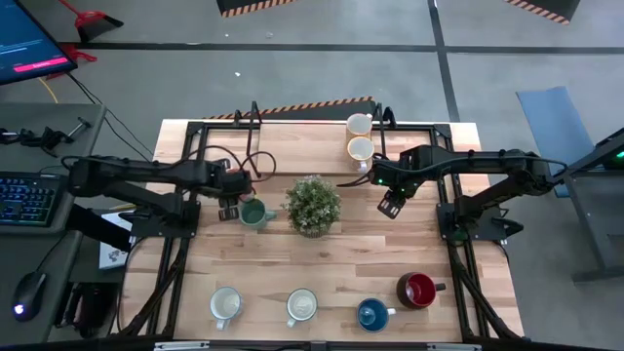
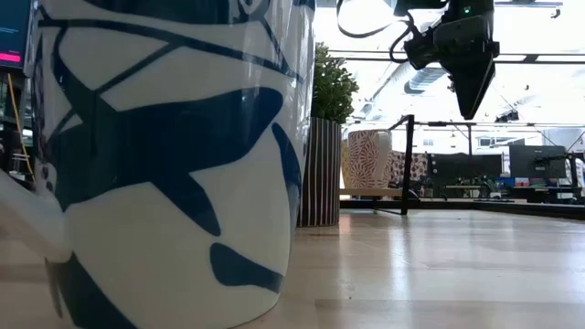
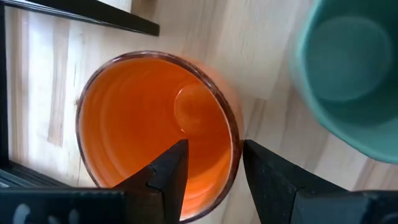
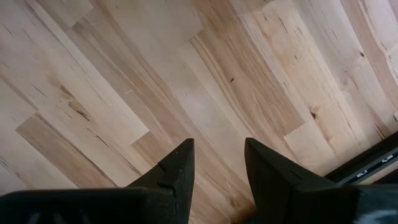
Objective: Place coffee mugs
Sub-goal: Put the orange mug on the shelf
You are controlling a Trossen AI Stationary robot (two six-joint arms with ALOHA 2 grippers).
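The orange mug (image 3: 155, 124) stands upright on the wood and shows from above in the left wrist view. In the high view my left gripper (image 1: 231, 205) hides it. That gripper (image 3: 214, 158) is open, with one finger inside the mug and one outside its wall. The teal-green mug (image 1: 255, 213) stands right beside it, left of the potted plant (image 1: 313, 205). My right gripper (image 1: 392, 203) hangs open above bare wood (image 4: 186, 81), right of the plant, and holds nothing. My left gripper comes down from above over the orange mug's wall (image 3: 234, 134), one finger (image 3: 174, 168) inside the hollow and one (image 3: 267, 174) outside. A gap shows between the inner finger and the wall. Whether the outer finger touches the rim I cannot tell.
Two cream mugs (image 1: 359, 125) (image 1: 361, 149) stand at the far edge. Along the near edge stand two white mugs (image 1: 225, 304) (image 1: 301, 306), a blue one (image 1: 371, 314) and a dark red one (image 1: 417, 290). A white mug with blue patterns (image 2: 164, 155) fills the low view's left.
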